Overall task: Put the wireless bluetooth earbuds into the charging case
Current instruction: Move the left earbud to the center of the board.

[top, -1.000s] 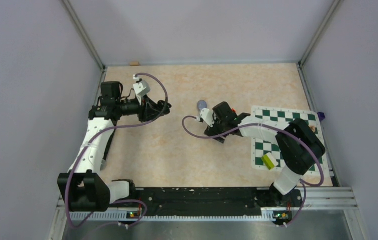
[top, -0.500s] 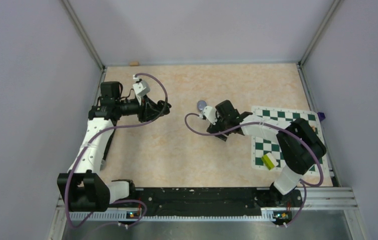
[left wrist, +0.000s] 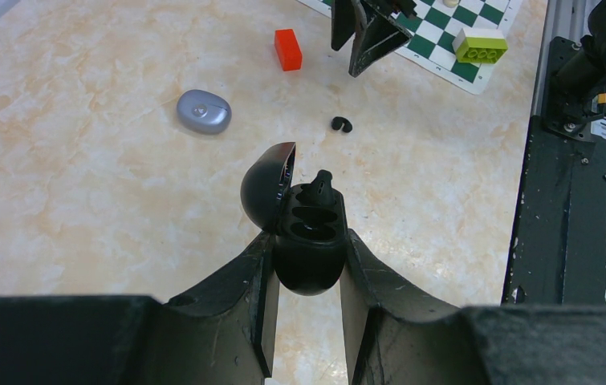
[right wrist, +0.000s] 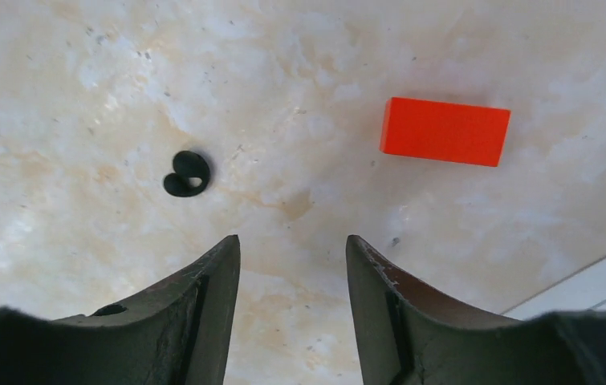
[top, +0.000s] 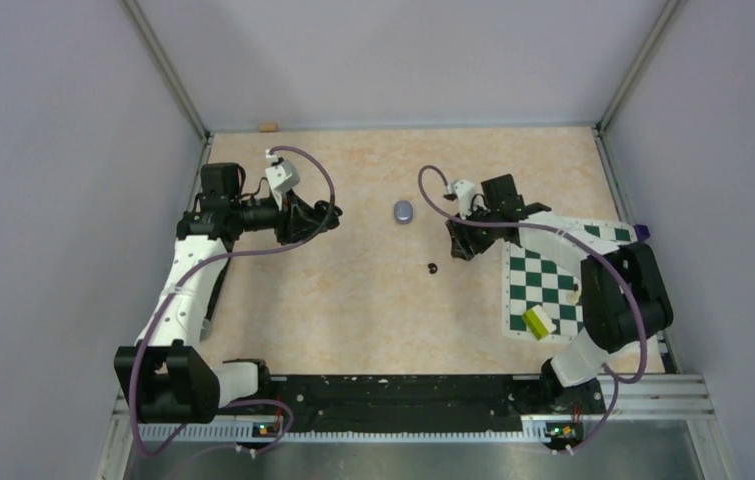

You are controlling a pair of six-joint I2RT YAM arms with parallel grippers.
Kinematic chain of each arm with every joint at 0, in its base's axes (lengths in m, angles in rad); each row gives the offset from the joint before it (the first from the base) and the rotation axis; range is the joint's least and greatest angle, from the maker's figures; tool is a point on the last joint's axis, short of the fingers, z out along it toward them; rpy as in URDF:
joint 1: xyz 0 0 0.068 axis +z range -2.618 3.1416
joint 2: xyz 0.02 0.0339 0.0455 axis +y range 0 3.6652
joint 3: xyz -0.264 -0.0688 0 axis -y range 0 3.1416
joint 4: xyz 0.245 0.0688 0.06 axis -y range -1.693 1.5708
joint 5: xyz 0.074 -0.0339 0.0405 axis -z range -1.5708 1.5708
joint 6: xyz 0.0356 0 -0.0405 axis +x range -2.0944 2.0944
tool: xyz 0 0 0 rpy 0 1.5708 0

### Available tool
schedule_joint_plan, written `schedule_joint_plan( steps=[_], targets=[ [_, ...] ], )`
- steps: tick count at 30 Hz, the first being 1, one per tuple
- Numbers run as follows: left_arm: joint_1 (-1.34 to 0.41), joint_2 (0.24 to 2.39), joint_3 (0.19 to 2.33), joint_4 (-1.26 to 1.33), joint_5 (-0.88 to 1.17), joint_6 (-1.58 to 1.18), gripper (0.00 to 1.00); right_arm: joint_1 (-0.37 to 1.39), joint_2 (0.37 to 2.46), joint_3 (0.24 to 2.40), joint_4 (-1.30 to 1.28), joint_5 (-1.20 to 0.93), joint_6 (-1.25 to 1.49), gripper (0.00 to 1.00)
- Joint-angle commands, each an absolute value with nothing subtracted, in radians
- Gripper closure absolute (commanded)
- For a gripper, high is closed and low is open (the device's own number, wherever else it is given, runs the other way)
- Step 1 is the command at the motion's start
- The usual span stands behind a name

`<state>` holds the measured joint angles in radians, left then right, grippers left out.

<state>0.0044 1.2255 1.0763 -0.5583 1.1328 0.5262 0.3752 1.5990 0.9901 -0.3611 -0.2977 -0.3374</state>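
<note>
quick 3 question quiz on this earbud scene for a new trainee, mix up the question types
1. True or false: the left gripper holds the black charging case with its lid shut.
2. Fill in: the right gripper has its jaws ___ with nothing between them.
3. The loose black earbud lies: A on the bare table; B inside the charging case; C between the right gripper's fingers.
Key: 1 false, the lid stands open. 2 open. 3 A.
</note>
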Motion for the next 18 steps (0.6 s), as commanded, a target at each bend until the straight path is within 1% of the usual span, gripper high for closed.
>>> schedule_joint_plan(
  steps=[1,2,3,7,11,18],
  targets=[
    [0.005,1.195,1.074,-0.522,1.155,0.529,1.0,0.31,1.661,1.022,-0.357,-0.607,-0.146,0.54],
    [0.005,1.196,1.074,-0.522,1.154,0.528,1.0,0.296,1.689,1.025,-0.354,-0.652,-0.118,0.6],
    [0.005,1.195,1.074,-0.522,1.153,0.529,1.0,0.285,1.724,1.03,-0.353,-0.688,-0.093,0.64],
    [0.005,1.193,1.072,-0.519,1.15,0.531,1.0,0.251,1.772,1.016,-0.322,-0.761,-0.031,0.68],
    [0.005,1.196,1.069,-0.514,1.153,0.529,1.0,0.237,1.79,1.004,-0.301,-0.78,-0.007,0.71],
    [0.005,1.192,1.069,-0.513,1.151,0.526,1.0,0.237,1.855,1.012,-0.283,-0.778,0.049,0.72]
  ],
)
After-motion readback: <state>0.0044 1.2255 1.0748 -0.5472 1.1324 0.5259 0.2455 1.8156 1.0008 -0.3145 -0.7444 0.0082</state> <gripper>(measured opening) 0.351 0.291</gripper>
